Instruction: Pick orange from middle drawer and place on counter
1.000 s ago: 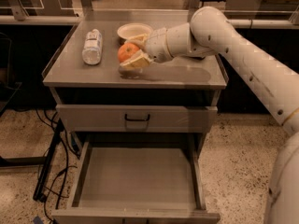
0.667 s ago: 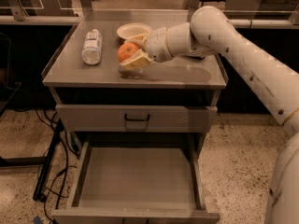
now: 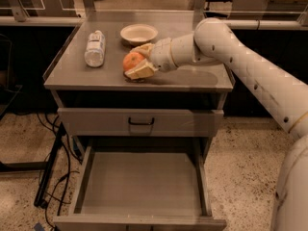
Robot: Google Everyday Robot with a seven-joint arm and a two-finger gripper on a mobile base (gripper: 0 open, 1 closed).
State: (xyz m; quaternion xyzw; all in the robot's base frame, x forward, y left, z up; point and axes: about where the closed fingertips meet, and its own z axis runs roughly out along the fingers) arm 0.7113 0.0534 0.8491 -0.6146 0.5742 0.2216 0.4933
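The orange [image 3: 131, 61] is at the front middle of the counter [image 3: 192, 78], low on or just above its surface. My gripper [image 3: 137, 61] reaches in from the right and its cream fingers [image 3: 140, 71] sit on either side of the orange, closed around it. The middle drawer [image 3: 139, 182] is pulled out below, with a bare grey floor.
A plastic water bottle [image 3: 95, 48] lies on the counter's left side. A cream bowl [image 3: 138, 33] stands behind the orange. The top drawer front with a black handle [image 3: 141, 122] is closed. Cables [image 3: 55, 167] trail on the floor at left.
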